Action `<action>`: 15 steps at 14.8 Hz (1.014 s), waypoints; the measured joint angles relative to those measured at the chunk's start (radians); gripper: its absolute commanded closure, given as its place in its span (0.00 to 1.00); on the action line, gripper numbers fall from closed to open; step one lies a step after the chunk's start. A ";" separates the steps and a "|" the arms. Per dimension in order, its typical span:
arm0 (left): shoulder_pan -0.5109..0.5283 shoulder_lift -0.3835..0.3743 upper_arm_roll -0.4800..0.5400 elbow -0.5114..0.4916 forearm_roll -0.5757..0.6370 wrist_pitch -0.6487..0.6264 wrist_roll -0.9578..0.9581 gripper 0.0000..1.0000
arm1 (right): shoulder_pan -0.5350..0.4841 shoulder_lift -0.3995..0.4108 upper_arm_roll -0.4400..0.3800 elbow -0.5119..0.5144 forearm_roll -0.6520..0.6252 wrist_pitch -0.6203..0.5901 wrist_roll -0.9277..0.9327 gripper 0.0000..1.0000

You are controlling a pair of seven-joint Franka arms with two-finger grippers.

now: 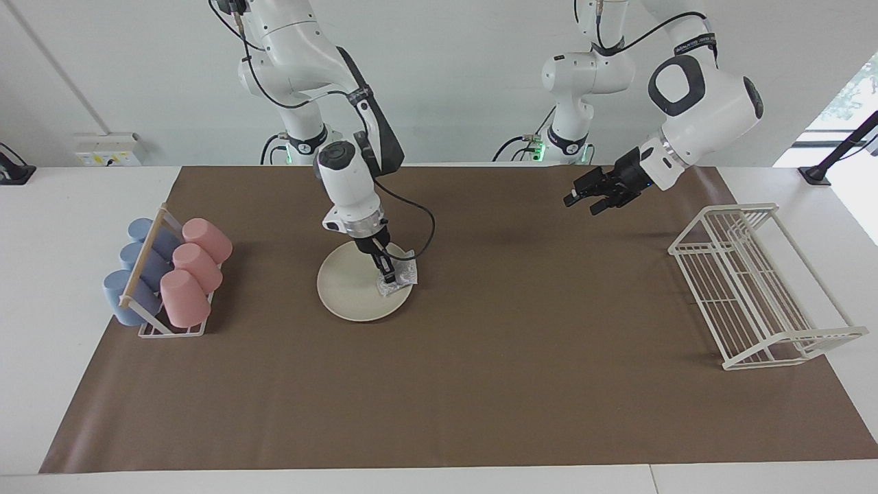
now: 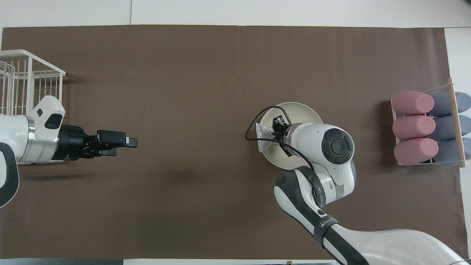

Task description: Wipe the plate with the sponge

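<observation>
Plate (image 1: 350,291) being wiped; sponge (image 1: 400,276) pinched under right gripper (image 1: 389,278) at the rim.
A return stroke inward is called for; left gripper (image 1: 583,197) waits, spread.

Lying across the white tabletop (image 1: 55,226): a brown mat (image 1: 480,384). Standing at the left arm's end: a white wire rack (image 1: 758,288). Resting at the right arm's end: a holder (image 1: 147,264) carrying pink cups (image 1: 192,271) and blue cups (image 1: 130,274).
</observation>
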 measured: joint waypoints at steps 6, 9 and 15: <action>0.000 0.000 -0.002 0.000 -0.001 0.002 -0.008 0.00 | -0.007 -0.142 -0.004 0.272 -0.001 -0.557 0.034 1.00; -0.002 0.000 -0.008 0.000 -0.135 0.002 -0.009 0.00 | -0.004 -0.239 -0.004 0.348 -0.002 -0.774 0.092 1.00; -0.036 -0.002 -0.021 -0.003 -0.541 -0.013 0.028 0.00 | 0.044 -0.280 0.008 0.374 -0.002 -0.881 0.228 1.00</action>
